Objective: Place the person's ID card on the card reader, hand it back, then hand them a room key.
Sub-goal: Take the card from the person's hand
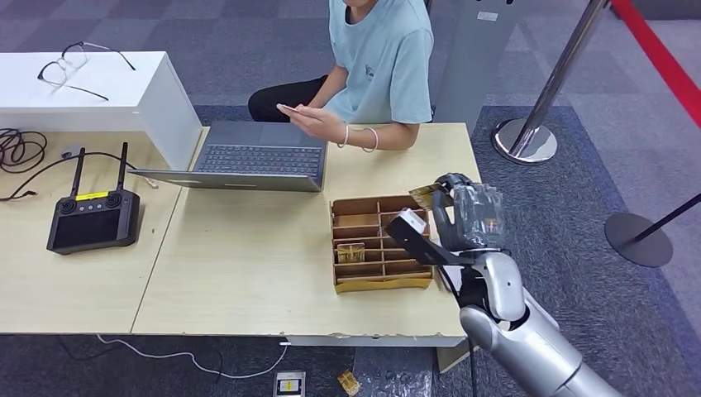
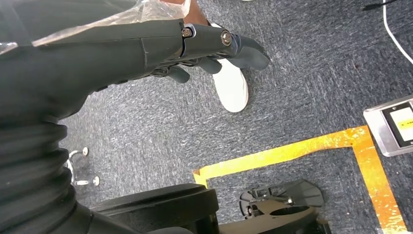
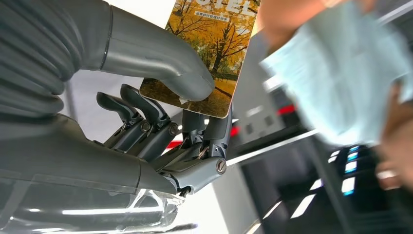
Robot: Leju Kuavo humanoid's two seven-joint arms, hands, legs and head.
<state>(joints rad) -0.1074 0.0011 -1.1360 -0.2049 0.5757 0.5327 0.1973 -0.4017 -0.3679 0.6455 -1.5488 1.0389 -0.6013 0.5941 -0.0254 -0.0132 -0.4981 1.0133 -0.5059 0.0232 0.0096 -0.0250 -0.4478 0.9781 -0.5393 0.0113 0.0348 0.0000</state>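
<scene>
Right hand [image 1: 453, 217] is raised over the table's [image 1: 248, 273] right edge, beside the box [image 1: 380, 244]; a key card [image 3: 207, 53] is pinched between thumb and fingers [image 3: 214, 129]. Left hand [image 2: 146, 48] is hung over carpet, fingers curled, nothing held.

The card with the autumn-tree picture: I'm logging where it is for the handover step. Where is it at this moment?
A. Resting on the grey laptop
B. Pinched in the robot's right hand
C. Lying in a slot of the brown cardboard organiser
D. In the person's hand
B: in the right wrist view the right hand pinches the card with the autumn-tree picture between its thick grey thumb and dark fingers, raised off the table.
</scene>
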